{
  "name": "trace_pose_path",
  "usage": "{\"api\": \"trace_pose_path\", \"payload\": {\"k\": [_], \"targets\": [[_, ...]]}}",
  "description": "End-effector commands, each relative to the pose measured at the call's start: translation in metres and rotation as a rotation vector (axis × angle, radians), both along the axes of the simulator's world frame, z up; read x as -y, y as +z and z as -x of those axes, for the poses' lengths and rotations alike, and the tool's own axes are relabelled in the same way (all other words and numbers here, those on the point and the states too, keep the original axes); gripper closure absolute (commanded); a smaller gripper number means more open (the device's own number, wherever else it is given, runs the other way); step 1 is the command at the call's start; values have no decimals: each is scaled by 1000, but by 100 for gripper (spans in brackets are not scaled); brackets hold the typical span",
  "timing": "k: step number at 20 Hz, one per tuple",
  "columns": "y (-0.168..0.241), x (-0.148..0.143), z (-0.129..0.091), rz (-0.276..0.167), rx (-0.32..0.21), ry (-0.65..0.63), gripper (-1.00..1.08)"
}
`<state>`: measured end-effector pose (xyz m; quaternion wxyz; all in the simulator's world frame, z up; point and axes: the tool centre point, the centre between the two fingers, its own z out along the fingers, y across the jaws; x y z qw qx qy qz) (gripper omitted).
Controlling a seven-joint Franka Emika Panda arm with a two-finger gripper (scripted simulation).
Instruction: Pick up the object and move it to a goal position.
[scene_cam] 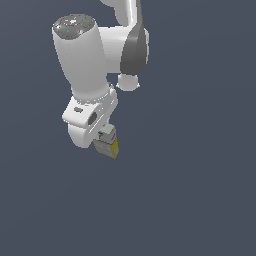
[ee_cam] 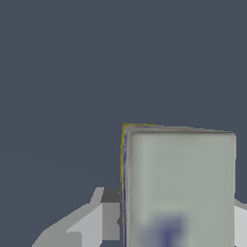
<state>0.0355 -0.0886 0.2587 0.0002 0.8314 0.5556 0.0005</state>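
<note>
The object is a small grey-white carton point(scene_cam: 111, 149) with a yellow side. It sits between the fingers of my gripper point(scene_cam: 106, 142), under the white hand, just left of centre in the exterior view. In the wrist view the carton point(ee_cam: 178, 178) fills the space between the two grey fingers point(ee_cam: 103, 219). It shows a pale face with a blurred bluish mark and a thin yellow edge. The gripper is shut on the carton. No goal marker shows in either view.
The white arm point(scene_cam: 82, 60) comes down from the top of the exterior view over a plain dark blue-grey surface point(scene_cam: 200, 200). Nothing else shows on it.
</note>
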Motion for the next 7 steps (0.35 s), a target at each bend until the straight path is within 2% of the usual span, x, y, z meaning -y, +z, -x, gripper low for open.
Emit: {"api": "trace_pose_path", "payload": {"k": [1, 7], "targets": [[11, 9, 5, -1, -1, 1, 108], [19, 16, 6, 0, -1, 1, 108]]}}
